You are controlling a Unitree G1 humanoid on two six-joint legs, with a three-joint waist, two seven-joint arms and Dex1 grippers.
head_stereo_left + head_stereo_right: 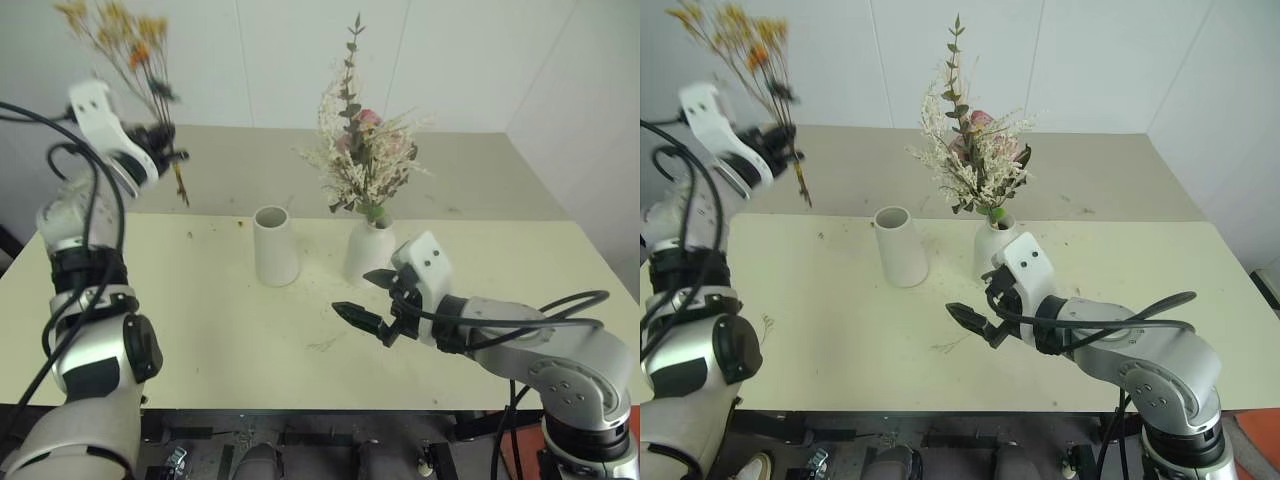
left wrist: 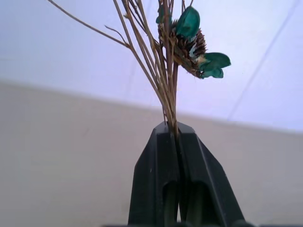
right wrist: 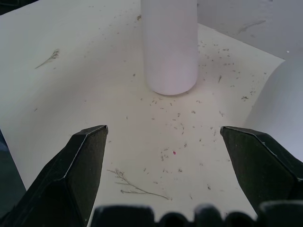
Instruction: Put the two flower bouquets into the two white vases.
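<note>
The left tool (image 1: 165, 140) is raised high above the left side of the worktop (image 1: 200, 320), its fingers (image 2: 158, 189) pressed together on the thin stems of the yellow bouquet (image 1: 120, 35). The blooms stand up above the tool against the wall, and the stem ends hang below it, clear of the worktop. In the left wrist view the stems rise straight out of the pinch, with a teal flower head (image 2: 191, 40) off to one side.

The white bouquet (image 1: 362, 150), with cream sprays, green leaves and pink flowers, already stands in the round vase (image 1: 368, 250) near the middle of the worktop. Just beside it, on the robot's left, stands the cone vase (image 1: 275, 245), upright and holding nothing, its wide mouth up. The two vases are close but apart.

The right tool (image 1: 368, 300) hovers low over the worktop in front of the round vase, its fingers (image 3: 80, 165) spread wide and holding nothing. The right wrist view looks between them at the base of the cone vase, with the round vase's side at the edge.

Small plant crumbs and a dry sprig (image 3: 135, 187) lie scattered on the worktop around the vases.
</note>
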